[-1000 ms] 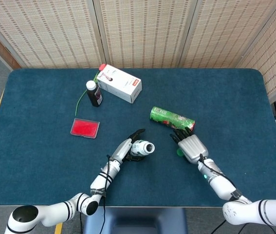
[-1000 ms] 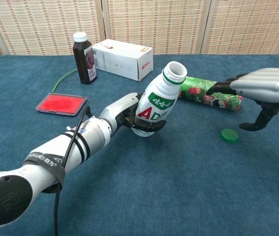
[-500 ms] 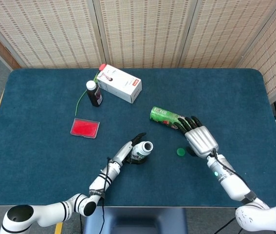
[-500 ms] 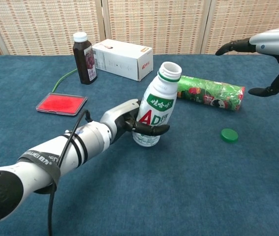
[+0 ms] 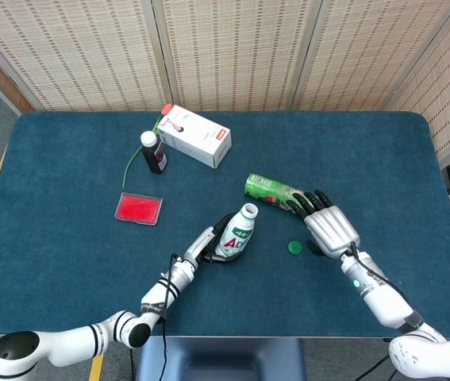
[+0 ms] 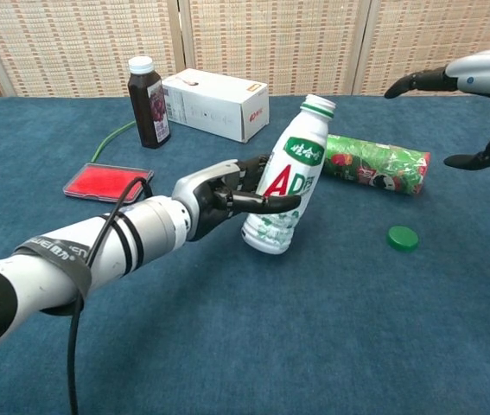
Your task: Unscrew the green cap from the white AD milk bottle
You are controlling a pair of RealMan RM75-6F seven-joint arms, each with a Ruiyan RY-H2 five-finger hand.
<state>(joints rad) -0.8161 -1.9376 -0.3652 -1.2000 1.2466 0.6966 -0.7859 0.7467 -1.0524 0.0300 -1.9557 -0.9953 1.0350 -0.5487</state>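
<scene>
Near the tabletop [image 5: 66, 262] centre, head view: left robot hand [image 5: 209, 245] grips the uncapped white AD milk bottle [image 5: 237, 232]; green cap [image 5: 294, 248] lies on the cloth beside the right robot hand [image 5: 332, 228], fingers spread, holding nothing. Chest view: left robot hand [image 6: 227, 194] clasps the tilted bottle [image 6: 286, 188]; cap [image 6: 402, 238] sits well apart, below the raised right robot hand [image 6: 478, 95]; green can [image 6: 374, 162] lies behind.

Blue tabletop [image 5: 415, 175] carries a white carton [image 5: 195, 135] at the back, left of centre, with a dark bottle [image 5: 153, 152] just beside it, a red flat case [image 5: 138, 208] nearer, a green can [image 5: 278, 193] lying on its side mid-right, and a green cap [image 5: 294, 248] near it.
</scene>
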